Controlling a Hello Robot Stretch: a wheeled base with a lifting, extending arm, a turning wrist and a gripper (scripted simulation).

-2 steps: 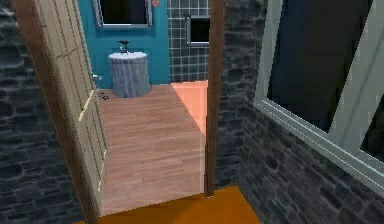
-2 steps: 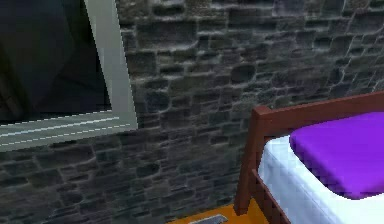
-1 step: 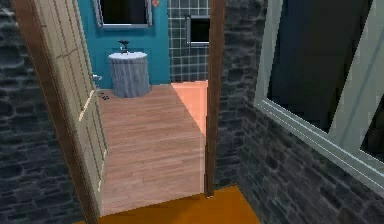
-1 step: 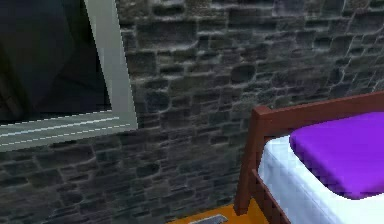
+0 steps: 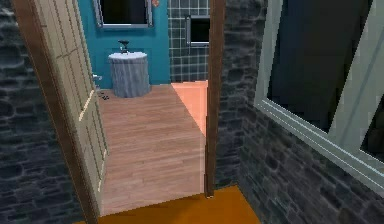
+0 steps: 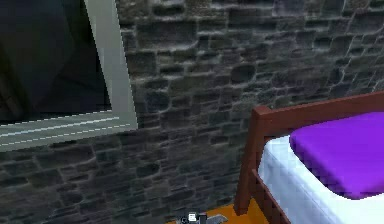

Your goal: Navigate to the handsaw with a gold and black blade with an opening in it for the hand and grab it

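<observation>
Trouble is waiting mostly at the doorway ahead. The door [image 5: 72, 100] is standing swung in at the forward view's left and the dark jamb [image 5: 212, 110] is bounding the gap on the other side. A base driving through off-centre is, I judge, risking a scrape on either one. Where the handsaw is lying I cannot tell. Going into the room beyond may be costing time if the tool is lying elsewhere.

Beside the robot, the bed [image 6: 255, 150] is sitting near the stone wall [image 6: 200, 80], so a careless turn may be knocking the base against its corner post. A small dark shape with a pale mark at the arm side view's bottom edge is looking like the claw [image 6: 188, 217]. I cannot tell whether it is holding anything.

The door is showing pale panelled wood. Past it, light planks [image 5: 150, 130] are running toward a rounded grey-white basin [image 5: 128, 72] against a teal wall, with square grey tiles [image 5: 180, 40] beside it. The walls nearby are showing rough, dark, irregular stone. A window [image 5: 315, 60] is sitting in a smooth pale frame with dark glass. The bed frame is showing reddish-brown wood, carrying a white mattress [image 6: 295, 185] and a glossy purple cover [image 6: 345, 150].
</observation>
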